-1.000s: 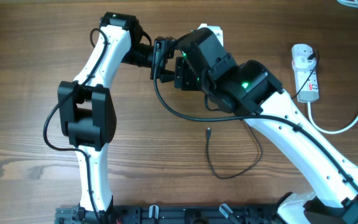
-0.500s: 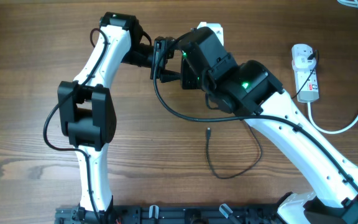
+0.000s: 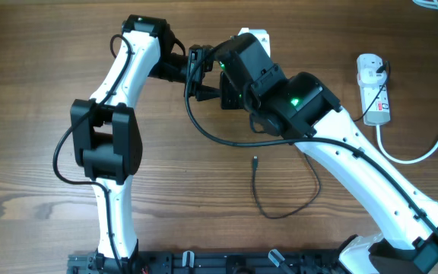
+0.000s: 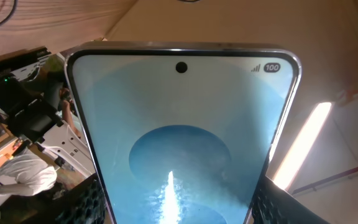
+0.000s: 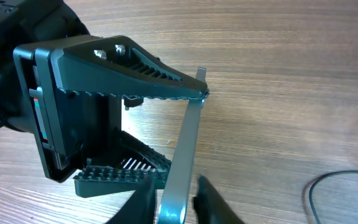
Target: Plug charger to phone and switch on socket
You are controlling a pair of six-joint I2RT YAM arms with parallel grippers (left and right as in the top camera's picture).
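The phone [image 4: 179, 137] shows its cyan screen and fills the left wrist view. My left gripper [image 4: 179, 202] is shut on its two long sides and holds it above the table. In the right wrist view the phone [image 5: 186, 143] appears edge-on between the left gripper's ribbed fingers [image 5: 135, 68]. My right gripper [image 5: 179, 208] is closing its jaws on both faces of the phone's lower end. From overhead the two grippers meet at the back centre, left gripper [image 3: 202, 72] facing right gripper [image 3: 220, 87]. The charger [image 3: 280, 207] lies loose on the table, its tip [image 3: 255, 160] free. The socket [image 3: 374, 95] lies at the right.
A thick white cord [image 3: 432, 144] loops from the socket along the right edge. A white block [image 3: 255, 36] sits behind the right wrist. A bend of the black cable [image 5: 328, 186] shows at the lower right of the right wrist view. A dark rail [image 3: 226, 262] runs along the front edge.
My right gripper's jaws have closed in on the phone and the right wrist has edged slightly left. The left arm and the phone have stayed still.
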